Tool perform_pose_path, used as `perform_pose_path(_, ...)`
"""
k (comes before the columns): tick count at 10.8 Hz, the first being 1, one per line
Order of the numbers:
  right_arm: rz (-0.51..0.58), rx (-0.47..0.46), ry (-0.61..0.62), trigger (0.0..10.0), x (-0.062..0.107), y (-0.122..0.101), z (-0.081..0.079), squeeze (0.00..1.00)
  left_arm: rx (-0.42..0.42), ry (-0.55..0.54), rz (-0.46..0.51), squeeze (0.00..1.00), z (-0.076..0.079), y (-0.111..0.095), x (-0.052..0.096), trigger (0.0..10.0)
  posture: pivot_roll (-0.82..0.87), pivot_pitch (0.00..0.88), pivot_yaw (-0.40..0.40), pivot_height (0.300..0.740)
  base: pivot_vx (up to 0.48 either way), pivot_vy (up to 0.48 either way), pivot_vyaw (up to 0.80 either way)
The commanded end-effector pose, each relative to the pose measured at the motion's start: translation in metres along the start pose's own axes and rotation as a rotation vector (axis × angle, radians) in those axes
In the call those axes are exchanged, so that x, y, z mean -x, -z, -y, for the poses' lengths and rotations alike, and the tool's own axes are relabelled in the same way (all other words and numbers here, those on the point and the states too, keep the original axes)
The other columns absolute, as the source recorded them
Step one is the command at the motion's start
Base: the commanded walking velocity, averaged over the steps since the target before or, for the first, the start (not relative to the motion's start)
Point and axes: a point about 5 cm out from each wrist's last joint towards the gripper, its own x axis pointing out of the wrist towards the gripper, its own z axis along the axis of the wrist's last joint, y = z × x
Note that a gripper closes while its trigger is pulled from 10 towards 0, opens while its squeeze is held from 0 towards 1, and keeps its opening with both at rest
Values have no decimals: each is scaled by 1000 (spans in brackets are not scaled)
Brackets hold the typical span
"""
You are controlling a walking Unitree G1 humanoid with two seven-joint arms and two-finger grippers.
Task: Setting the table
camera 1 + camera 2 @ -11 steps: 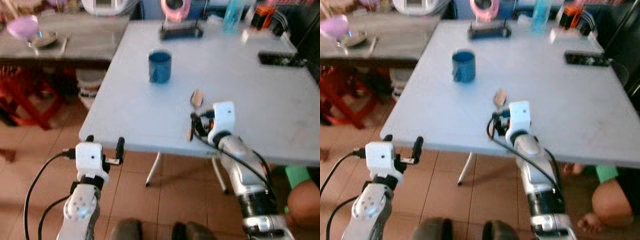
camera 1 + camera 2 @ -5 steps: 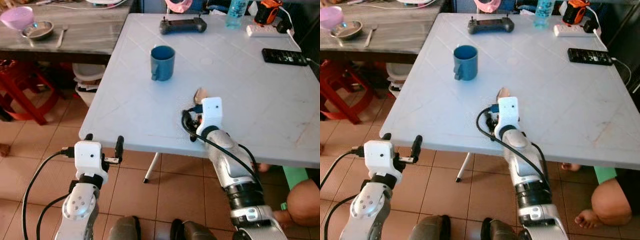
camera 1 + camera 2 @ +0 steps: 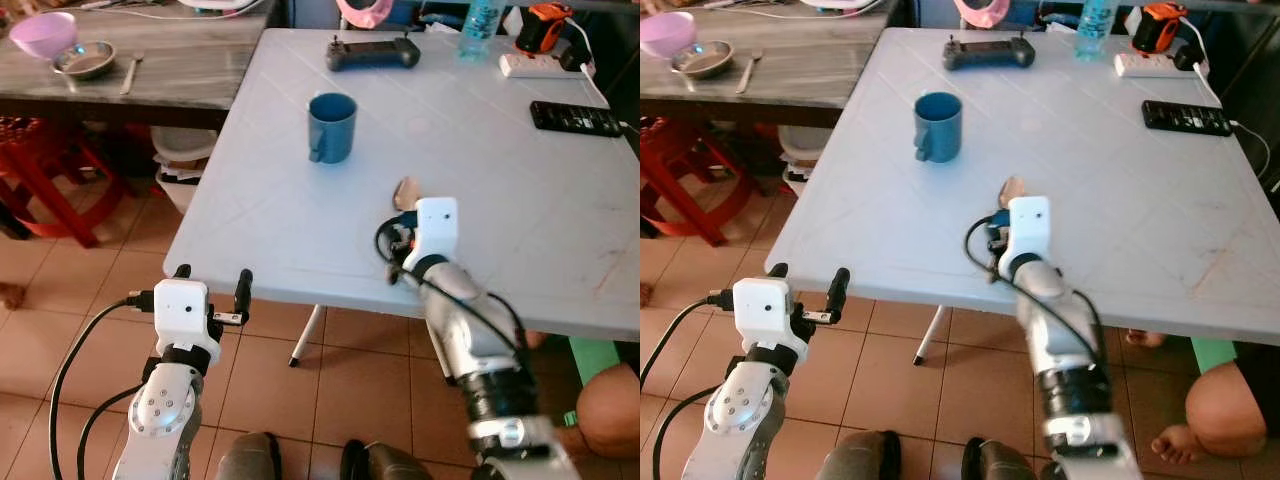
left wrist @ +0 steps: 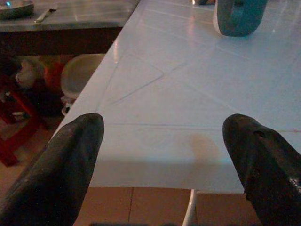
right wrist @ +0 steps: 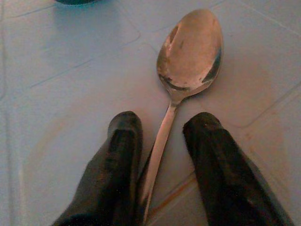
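Observation:
A metal spoon (image 5: 190,49) lies flat on the white table (image 3: 520,200), near its front edge, with the bowl (image 3: 405,190) pointing away from me. My right gripper (image 5: 163,123) rests low over the table with its fingers on either side of the spoon's handle. They stand slightly apart: the handle touches one finger (image 5: 123,141) and a gap shows at the other. A blue mug (image 3: 332,126) stands upright further back, to the left of the spoon. My left gripper (image 3: 212,275) is open and holds nothing, just below and in front of the table's edge.
At the table's far side lie a black controller (image 3: 372,53), a remote (image 3: 580,118), a power strip (image 3: 545,65) and a bottle (image 3: 480,15). A wooden side table (image 3: 180,70) on the left carries a purple bowl (image 3: 42,32), a metal bowl (image 3: 85,60) and a fork. A person's knee (image 3: 610,400) is at lower right.
The view was blurred one second ago and has steadied, shifting a little. My right gripper has stayed at the spoon near the table's front edge. The left arm has not moved.

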Motion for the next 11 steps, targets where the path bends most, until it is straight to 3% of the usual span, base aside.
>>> perform_pose_path(1,-116,-23,60,0,-1,22,19,0,0,5,6,0,0,-3,0,10000,114,150,31,740,0,0,0)
perform_pose_path(2,-115,-17,60,0,-5,20,23,0,9,19,21,0,2,-7,-2,10000,117,150,30,740,0,0,0)
perform_pose_path(4,-117,-12,70,0,-10,21,30,0,93,149,24,0,13,-7,5,10000,124,150,28,740,0,0,0)
perform_pose_path(9,-138,-73,103,0,-10,33,32,0,92,229,12,0,17,-7,6,10000,129,147,37,740,0,0,0)
perform_pose_path(11,-153,-146,104,0,-7,40,22,0,81,236,8,0,16,-6,7,10000,132,148,39,740,0,0,0)
